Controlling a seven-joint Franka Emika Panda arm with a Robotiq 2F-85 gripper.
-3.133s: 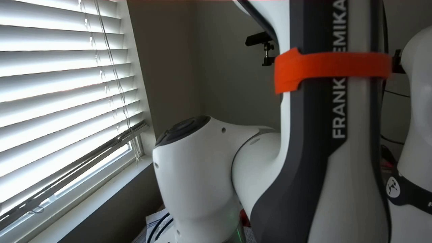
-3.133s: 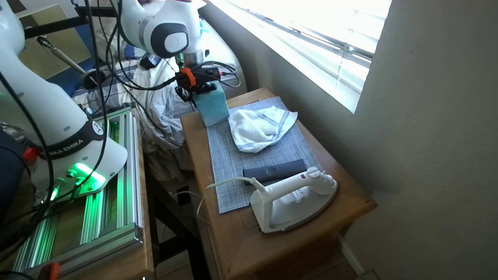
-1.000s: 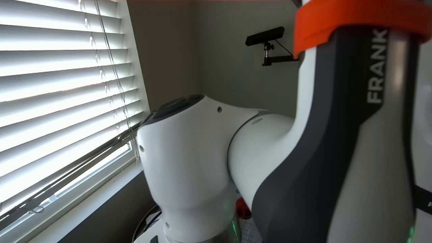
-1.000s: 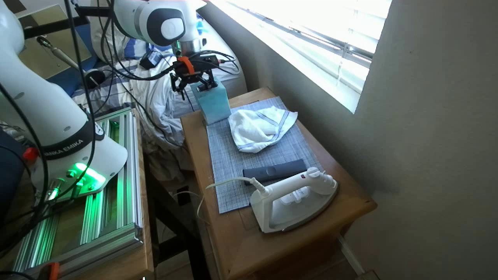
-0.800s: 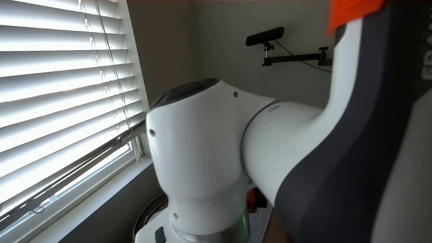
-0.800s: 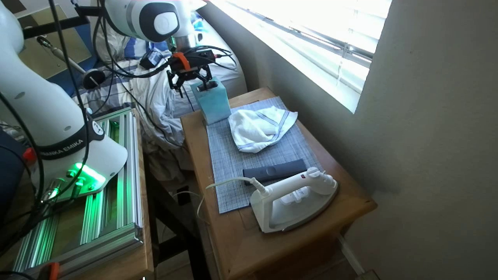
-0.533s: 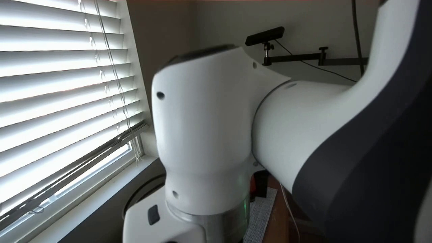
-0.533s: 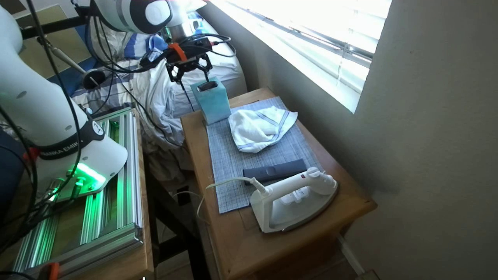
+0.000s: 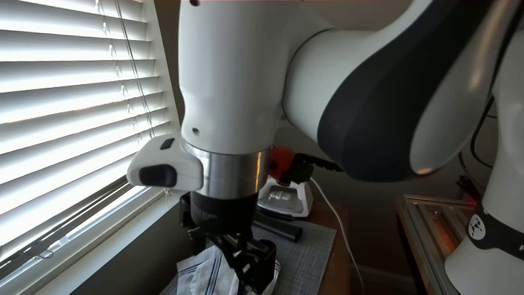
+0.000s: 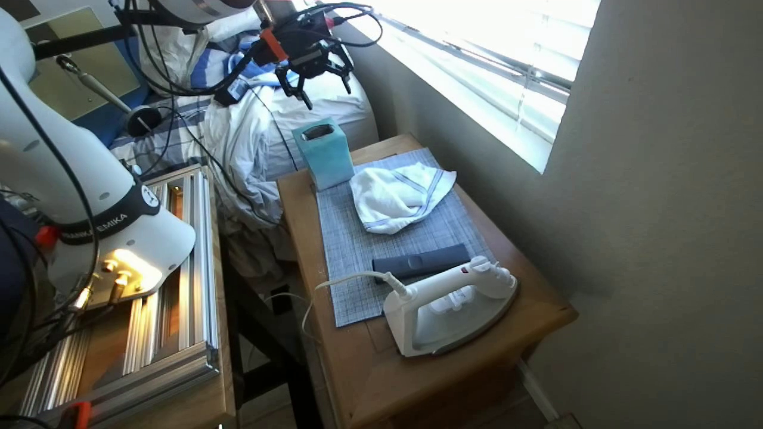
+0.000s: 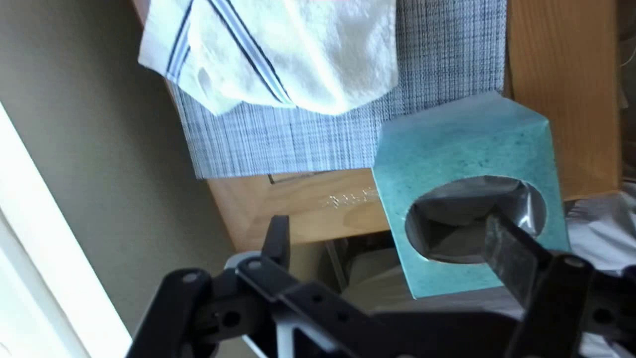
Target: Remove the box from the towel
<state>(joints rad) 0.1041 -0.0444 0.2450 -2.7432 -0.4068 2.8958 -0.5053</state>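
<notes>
The box [image 10: 334, 167], a teal carton with an oval opening in its top, stands at the far corner of the small table. In the wrist view a strip of mat shows between the box [image 11: 462, 154] and the towel [image 11: 298, 49]. White with blue stripes, the towel [image 10: 399, 196] lies crumpled on the mat in both exterior views. My gripper [image 10: 329, 100] hangs above the box, jaws spread wide and holding nothing. Seen from the wrist, one finger [image 11: 514, 253] of the gripper [image 11: 387, 219] overlaps the box's opening, while the other finger is left of the box.
A grey woven mat [image 10: 351, 280] covers part of the wooden table [image 10: 381, 381]. A dark oblong object [image 10: 420, 260] and a white iron [image 10: 453, 310] with its cord sit toward the near end. The wall and window sill [image 10: 465, 83] run along one side, with a bed behind.
The gripper has lifted up off the box and turned, its finger leaving the top opening. The box has stayed in place beside the towel. The base light went from green to yellowish.
</notes>
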